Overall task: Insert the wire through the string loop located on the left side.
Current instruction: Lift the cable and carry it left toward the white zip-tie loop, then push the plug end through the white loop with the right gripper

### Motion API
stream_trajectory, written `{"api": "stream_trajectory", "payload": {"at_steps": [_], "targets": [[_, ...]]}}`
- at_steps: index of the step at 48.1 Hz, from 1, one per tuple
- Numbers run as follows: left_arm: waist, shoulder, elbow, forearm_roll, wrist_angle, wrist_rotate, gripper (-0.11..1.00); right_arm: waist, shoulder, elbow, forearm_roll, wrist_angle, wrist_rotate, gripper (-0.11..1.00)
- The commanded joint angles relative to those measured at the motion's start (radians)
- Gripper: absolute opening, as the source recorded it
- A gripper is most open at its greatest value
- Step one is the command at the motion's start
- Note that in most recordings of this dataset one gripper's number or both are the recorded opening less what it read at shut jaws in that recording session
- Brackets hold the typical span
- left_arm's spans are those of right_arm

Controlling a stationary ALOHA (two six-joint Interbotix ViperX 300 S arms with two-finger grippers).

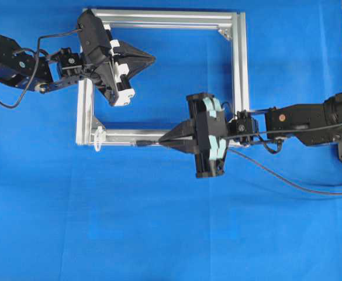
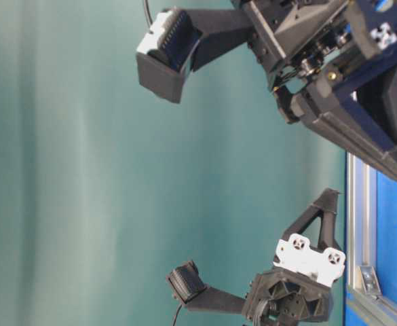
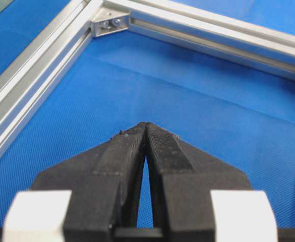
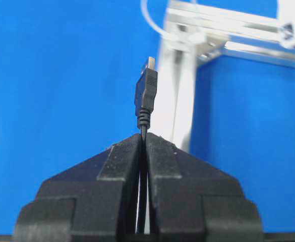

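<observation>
The right gripper (image 1: 161, 141) pinched the wire (image 4: 145, 96) behind its plug, aimed along the frame (image 1: 239, 70) at the loop (image 1: 98, 139), not yet threaded (left gripper (image 1: 151, 58) pressed together, empty). Next: a straight, steady advance.

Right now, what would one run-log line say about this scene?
right gripper: shut on wire | plug short of string loop | left gripper: shut, empty | wire not yet threaded

We see the string loop (image 4: 152, 22) blurred and cut off by the top edge; the aluminium frame (image 4: 180, 101) behind the plug (image 4: 146, 93) is blurred too.
</observation>
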Motion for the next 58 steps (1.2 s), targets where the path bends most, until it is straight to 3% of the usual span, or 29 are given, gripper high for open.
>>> {"api": "stream_trajectory", "payload": {"at_steps": [1, 16, 44, 58], "targets": [[-0.003, -0.034, -0.009, 0.002, -0.006, -0.002, 0.0, -0.015, -0.032, -0.008, 0.0, -0.011, -0.005, 0.0], [-0.005, -0.034, -0.012, 0.002, -0.006, -0.002, 0.0, -0.025, -0.012, -0.025, 0.0, -0.018, -0.006, 0.0], [-0.003, -0.034, -0.012, 0.002, -0.006, -0.002, 0.0, -0.025, 0.152, -0.206, -0.008, -0.017, -0.008, 0.0], [-0.005, -0.034, -0.009, 0.002, -0.006, -0.002, 0.0, -0.025, 0.164, -0.222, -0.011, -0.018, -0.008, 0.0]]}}
